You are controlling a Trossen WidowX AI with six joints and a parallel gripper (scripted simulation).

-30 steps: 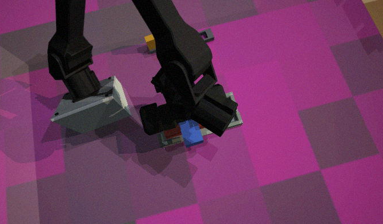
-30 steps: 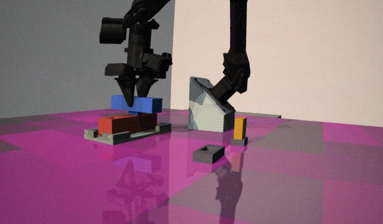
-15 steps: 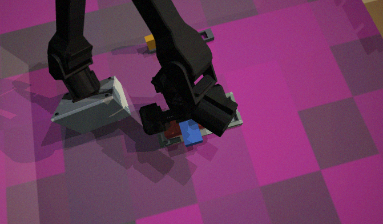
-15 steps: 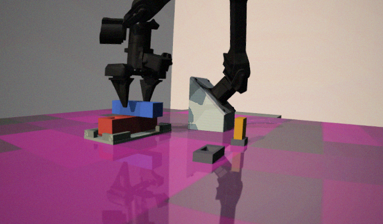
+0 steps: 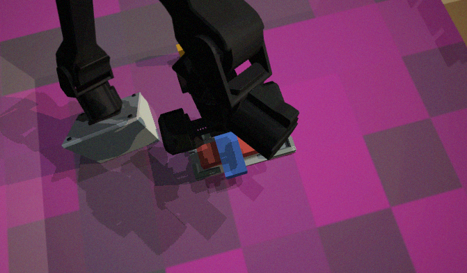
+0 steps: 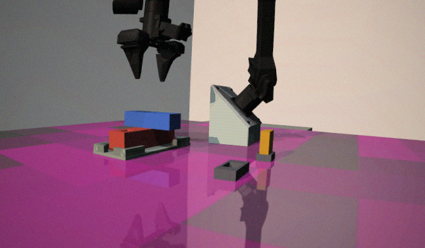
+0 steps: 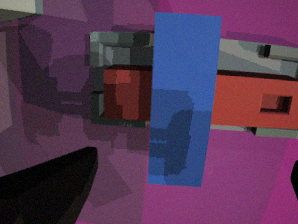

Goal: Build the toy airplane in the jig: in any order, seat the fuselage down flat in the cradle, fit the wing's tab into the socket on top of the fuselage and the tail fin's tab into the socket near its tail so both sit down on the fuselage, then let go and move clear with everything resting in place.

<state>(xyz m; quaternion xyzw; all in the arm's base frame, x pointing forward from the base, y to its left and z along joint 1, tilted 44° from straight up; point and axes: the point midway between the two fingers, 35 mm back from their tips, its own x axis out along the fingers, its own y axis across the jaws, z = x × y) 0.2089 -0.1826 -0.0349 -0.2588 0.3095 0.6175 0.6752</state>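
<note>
The red fuselage lies in the grey cradle and looks level. The blue wing lies across its top with no clear gap in the exterior view; its tab is hidden. The small tail socket is empty. The orange tail fin stands upright in a small dark holder, apart from the fuselage. My gripper is open and empty, well above the wing; the top view hides its fingertips.
An empty dark holder lies near the fin's holder. A pale wedge block carrying a black jointed post stands beside the cradle and rises high.
</note>
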